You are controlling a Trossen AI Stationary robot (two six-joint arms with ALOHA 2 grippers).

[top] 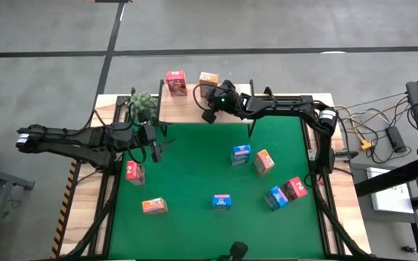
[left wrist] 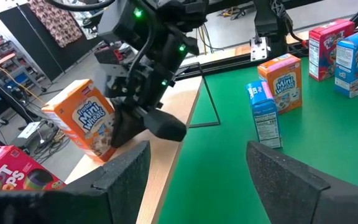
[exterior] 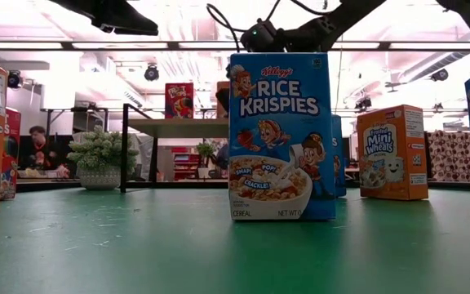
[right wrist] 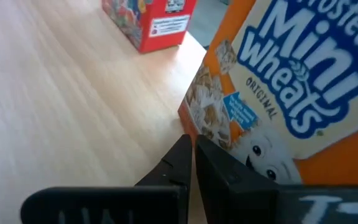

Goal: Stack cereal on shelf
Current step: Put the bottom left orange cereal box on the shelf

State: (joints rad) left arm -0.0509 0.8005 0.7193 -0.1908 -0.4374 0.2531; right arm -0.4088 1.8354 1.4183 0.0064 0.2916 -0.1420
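Observation:
The shelf [top: 183, 109], a light wood board on black legs, stands at the table's far edge. On it stand a pink-red cereal box [top: 176, 82] and an orange Mini Wheats box [right wrist: 291, 93], both upright on their bottoms. My right gripper [right wrist: 190, 149], shut, reaches over the shelf from the right, its tips at the orange box's lower corner. My left gripper [left wrist: 197, 155] waits open above the mat's left side, holding nothing. Several more cereal boxes stand on the green mat [top: 194, 167]. My right gripper's shut fingertips [right wrist: 182, 146] stand at the lower corner of the orange box's printed front [right wrist: 197, 118], slanting down from the near right. The box is upright on the shelf. I cannot tell whether the fingers touch it.
A potted plant [top: 144, 105] stands by the shelf's left end. On the mat are blue boxes [top: 241, 154] [top: 222, 202], an orange one [top: 264, 162], a blue and red pair [top: 285, 193], an orange one [top: 154, 206] and a red one [top: 135, 172].

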